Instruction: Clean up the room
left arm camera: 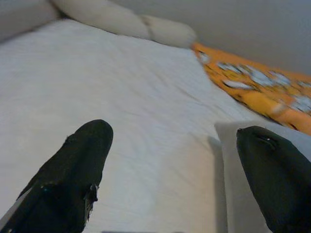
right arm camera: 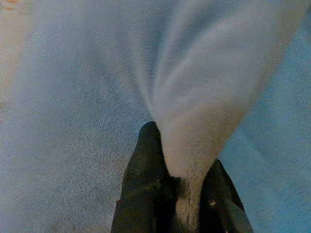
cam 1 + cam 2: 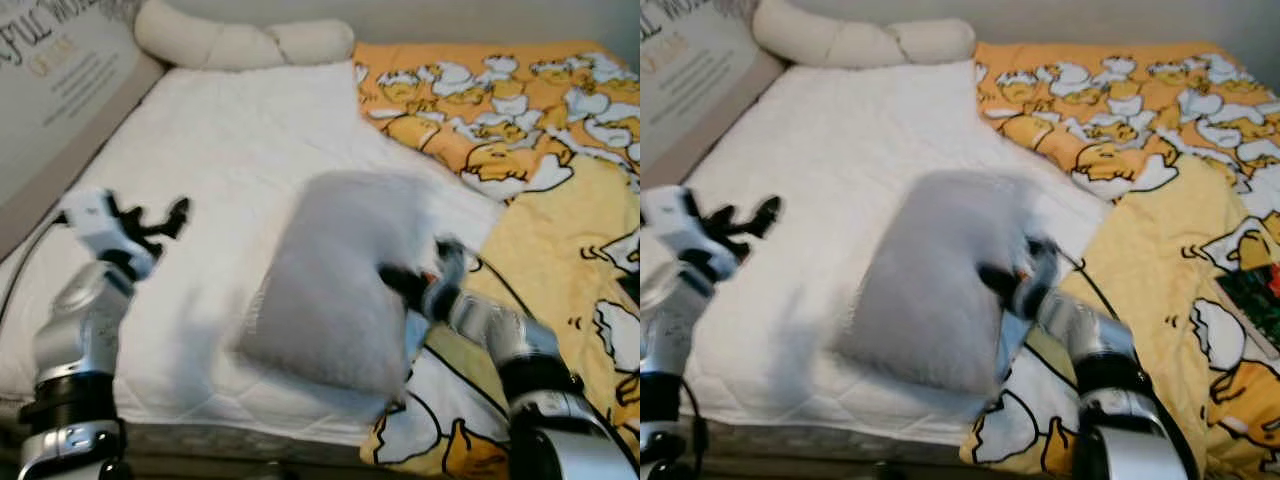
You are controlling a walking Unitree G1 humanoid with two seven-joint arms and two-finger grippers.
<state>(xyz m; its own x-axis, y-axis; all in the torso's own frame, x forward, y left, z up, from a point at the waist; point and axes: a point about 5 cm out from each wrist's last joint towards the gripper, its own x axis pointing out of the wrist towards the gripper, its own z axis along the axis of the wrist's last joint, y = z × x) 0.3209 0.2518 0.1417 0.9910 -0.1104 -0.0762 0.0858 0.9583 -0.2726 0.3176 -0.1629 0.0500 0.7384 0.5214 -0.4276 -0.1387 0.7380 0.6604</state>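
A pillow [image 3: 335, 285] sits near the middle of the bed [image 3: 230, 150], at its near edge, with the right gripper [image 3: 400, 282] at its right side and the left gripper [image 3: 160, 218] apart to its left. A patterned blanket [image 3: 530, 130] covers the bed's right half. A long cushion [image 3: 240, 42] lies along the far end.
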